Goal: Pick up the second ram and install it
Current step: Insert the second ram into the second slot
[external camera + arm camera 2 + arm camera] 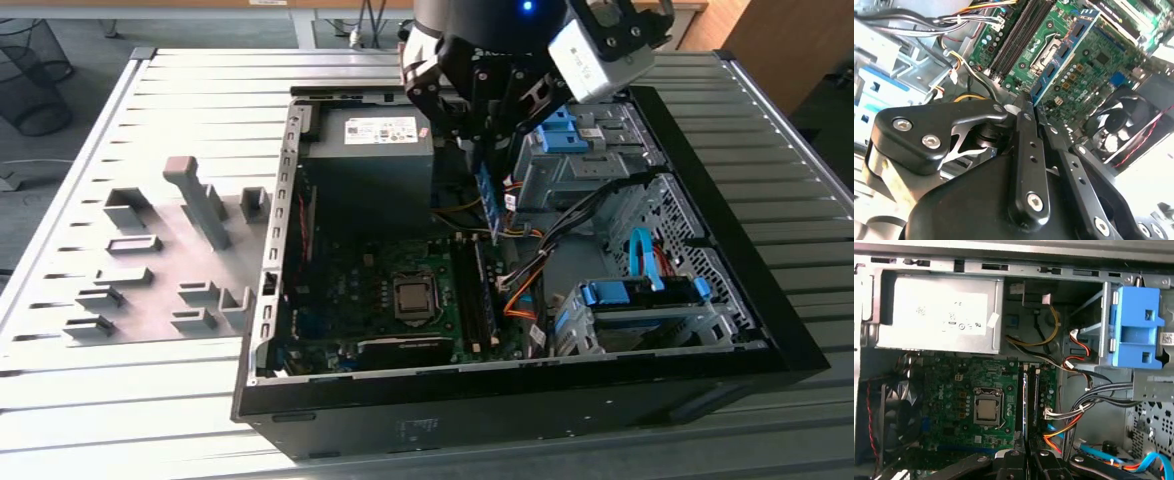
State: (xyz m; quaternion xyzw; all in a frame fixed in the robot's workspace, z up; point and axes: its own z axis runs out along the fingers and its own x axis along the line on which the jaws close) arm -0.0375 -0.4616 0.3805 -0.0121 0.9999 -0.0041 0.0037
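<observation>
Fingers of the black multi-link gripper (483,140) are pinching the thin blue-green circuit-board stick, the second ram (491,205), by its upper edge, so the jaws are standing narrow with the stick clamped between them. In the exterior view the stick is hanging edge-down below the fingertips, inside the open black computer case (747,300) and above the green motherboard (387,290), roughly over the long dark memory slots (470,290) that run beside the square silver processor socket (415,297). In the second wrist view the ram (1064,47) is projecting forward from the gripper (1029,102) toward the board, its dark chips showing along one face. In the first wrist view it is appearing edge-on as a thin line (1024,395) lined up with the slots, though whether its contact edge is touching a slot I cannot tell. Such a stick is probably light and stiff but fragile; it is best gripped by the bare top edge or the short ends, away from the gold contacts and chips, and pressed straight down, since sideways force could bend it. Grey power supply (370,160) and bundled cables (534,270) are sitting close alongside.
</observation>
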